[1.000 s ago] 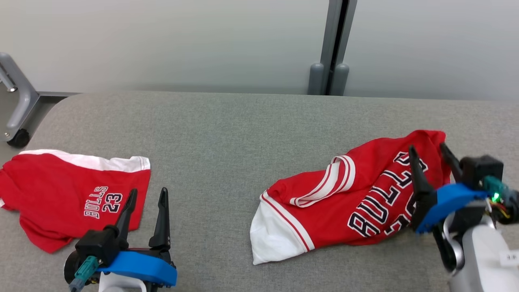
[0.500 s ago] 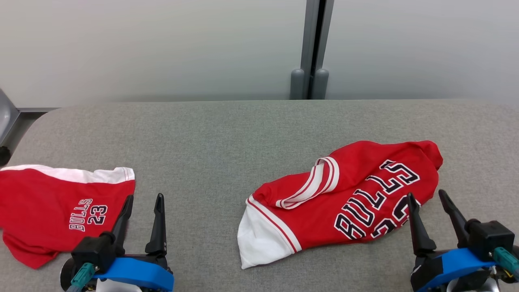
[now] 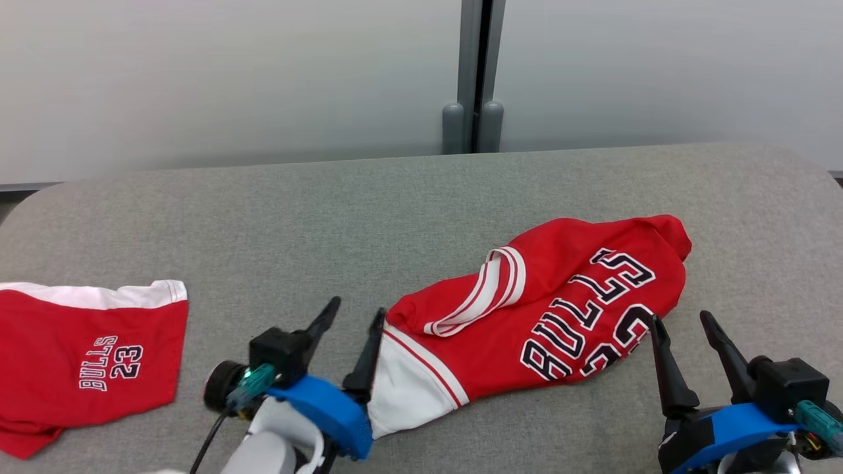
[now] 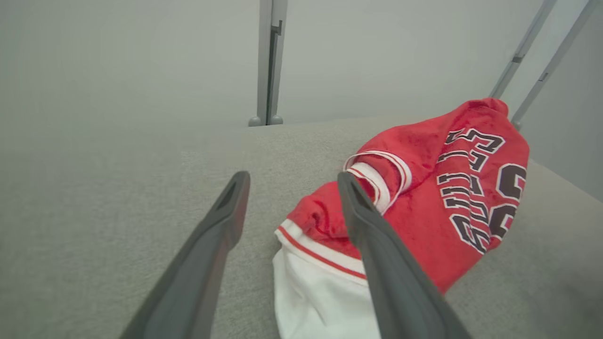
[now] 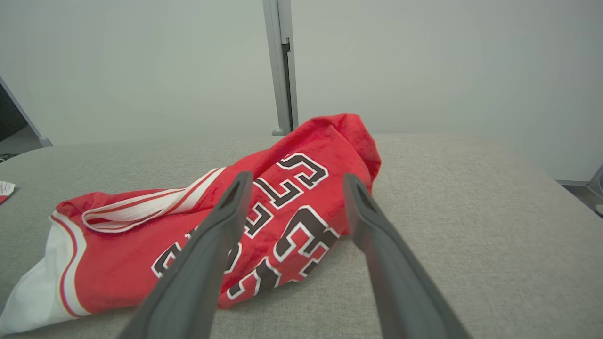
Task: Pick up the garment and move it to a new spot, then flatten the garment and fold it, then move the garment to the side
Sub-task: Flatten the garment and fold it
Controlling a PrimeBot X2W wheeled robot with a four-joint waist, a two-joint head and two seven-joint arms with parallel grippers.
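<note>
L tool (image 3: 359, 306) wide, empty; jersey (image 3: 546, 316) white end just beside its right finger. R tool (image 3: 679, 317) wide, empty, near the lettered red part. Jersey lies crumpled mid-right on the surface (image 3: 329, 217), long axis diagonal: white end points near-left, red end far-right. L looks nearer for the grab.

The jersey (image 3: 546, 316) lies on the table (image 3: 329, 217) between the two grippers. Its hem end sits just beside the inner finger of the left gripper (image 3: 358, 306) and reaches partly into the gap between that gripper's fingers. Its far end lies ahead and to the left of the right gripper (image 3: 679, 316), whose left fingertip is at the jersey's near edge. The shorts (image 3: 85, 355) lie well left of the left gripper's fingers. A post (image 3: 474, 99) stands behind the table, beyond all the fingertips.
</note>
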